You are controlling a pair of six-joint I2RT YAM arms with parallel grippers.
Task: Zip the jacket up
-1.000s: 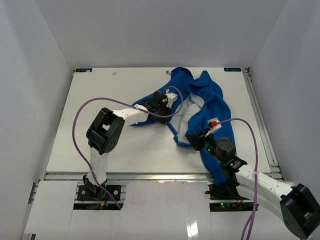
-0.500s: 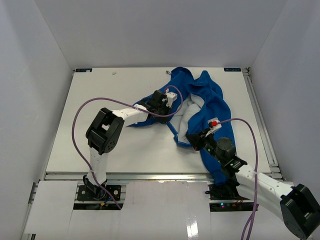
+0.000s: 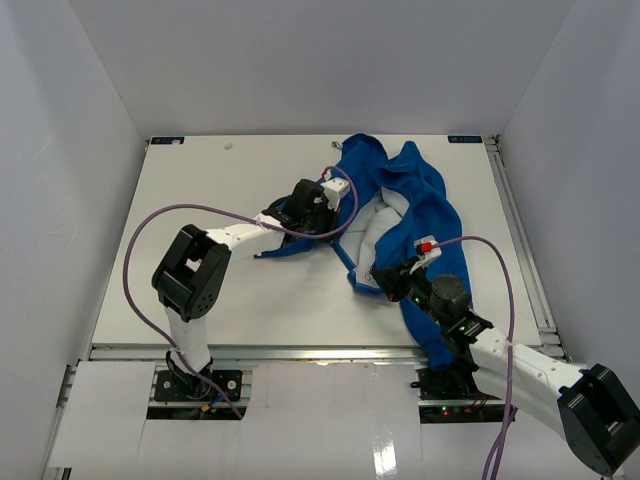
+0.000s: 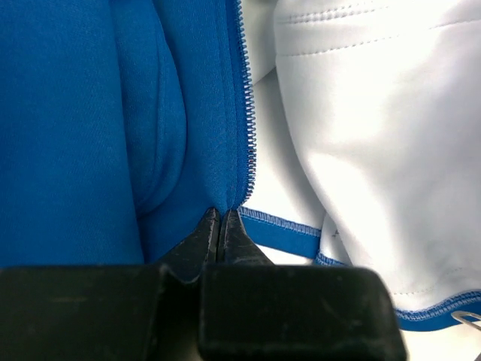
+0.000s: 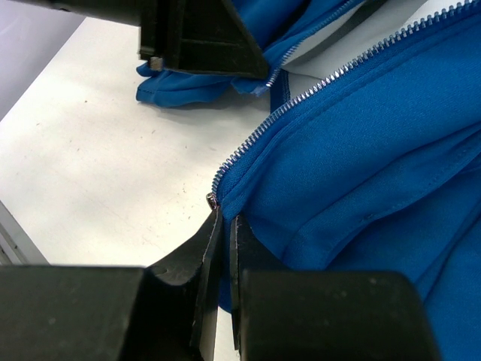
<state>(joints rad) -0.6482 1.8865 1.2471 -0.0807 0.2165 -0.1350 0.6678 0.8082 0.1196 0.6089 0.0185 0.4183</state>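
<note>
On the table point(image 3: 200, 200) toward its far right, the jacket point(image 3: 415, 200) lies unzipped, soft and limp, probably best held at its stiffer zipper ends, where the left gripper point(image 4: 220, 216) and right gripper point(image 5: 224, 219) each pinch a hem corner.

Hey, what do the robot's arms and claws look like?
The left arm and right arm are white links with bulky black joints. A purple cable trails from each. The left claw and right claw are black, two fingers tapering to thin tips. A red patch marks the right wrist.
</note>
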